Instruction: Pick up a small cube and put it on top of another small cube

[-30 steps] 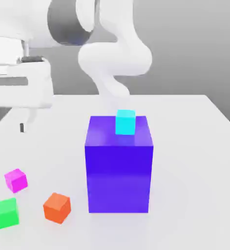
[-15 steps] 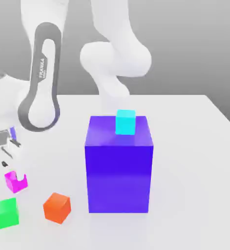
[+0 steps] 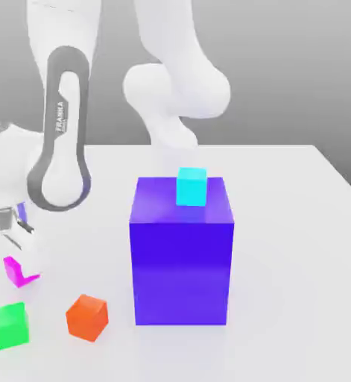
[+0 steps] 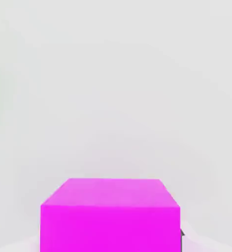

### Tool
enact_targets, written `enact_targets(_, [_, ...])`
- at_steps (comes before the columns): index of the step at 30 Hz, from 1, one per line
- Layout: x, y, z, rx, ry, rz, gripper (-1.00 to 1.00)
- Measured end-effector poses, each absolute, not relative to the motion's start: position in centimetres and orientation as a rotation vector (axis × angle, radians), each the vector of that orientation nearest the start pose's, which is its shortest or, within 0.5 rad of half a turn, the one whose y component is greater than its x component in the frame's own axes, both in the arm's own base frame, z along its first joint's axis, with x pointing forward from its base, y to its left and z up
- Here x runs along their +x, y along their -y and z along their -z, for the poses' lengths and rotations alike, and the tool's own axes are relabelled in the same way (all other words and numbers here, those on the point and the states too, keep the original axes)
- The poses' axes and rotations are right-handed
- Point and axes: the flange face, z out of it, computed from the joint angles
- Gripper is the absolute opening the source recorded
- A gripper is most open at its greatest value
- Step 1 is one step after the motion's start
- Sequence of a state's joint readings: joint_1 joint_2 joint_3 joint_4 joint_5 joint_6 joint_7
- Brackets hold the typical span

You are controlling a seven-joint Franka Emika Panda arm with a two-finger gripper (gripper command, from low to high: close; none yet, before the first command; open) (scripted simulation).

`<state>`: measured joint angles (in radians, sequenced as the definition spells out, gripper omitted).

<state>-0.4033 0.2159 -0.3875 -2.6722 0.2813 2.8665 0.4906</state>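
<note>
Gripper (image 3: 18,257) is low at the exterior view's left, over the small magenta-pink cube (image 3: 17,271); it holds the cube. The cube is slightly off the desk (image 3: 297,246). Near it lie a green cube (image 3: 10,325) and an orange-red cube (image 3: 86,317). A cyan cube (image 3: 191,186) tops the purple-blue block (image 3: 182,257).

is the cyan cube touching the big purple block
Touching. The exterior view shows the cyan cube resting directly on the top face of the big purple block, toward its far edge, with no gap beneath it.
</note>
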Motion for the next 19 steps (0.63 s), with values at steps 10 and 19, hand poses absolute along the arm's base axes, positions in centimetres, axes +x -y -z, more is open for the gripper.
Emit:
enact_targets(10, [38.3, 29.1, -23.6, -2.205, -2.232, 0.000, -1.00])
enact_targets(19, [40.2, 28.5, -18.3, -2.201, -2.241, 0.001, 1.00])
